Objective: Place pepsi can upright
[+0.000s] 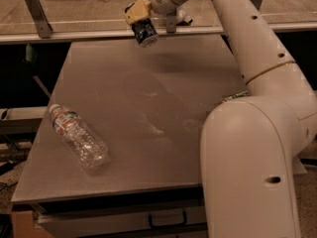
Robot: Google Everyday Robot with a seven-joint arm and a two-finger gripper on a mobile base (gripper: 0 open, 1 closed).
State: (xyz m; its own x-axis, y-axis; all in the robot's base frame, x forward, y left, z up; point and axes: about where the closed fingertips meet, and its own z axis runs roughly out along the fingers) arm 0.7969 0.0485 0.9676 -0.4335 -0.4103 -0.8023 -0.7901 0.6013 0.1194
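The pepsi can is dark blue with a silver end and hangs tilted in the air above the far edge of the grey table. My gripper is shut on the can, its yellow-tan fingers clamped around the can's upper part. The can's silver end points down and toward the camera. The white arm reaches from the lower right up over the table to the far left-centre.
A clear plastic bottle with a red-and-white label lies on its side at the table's front left. A bit of green peeks out behind the arm at the right. A metal rail runs along the far edge.
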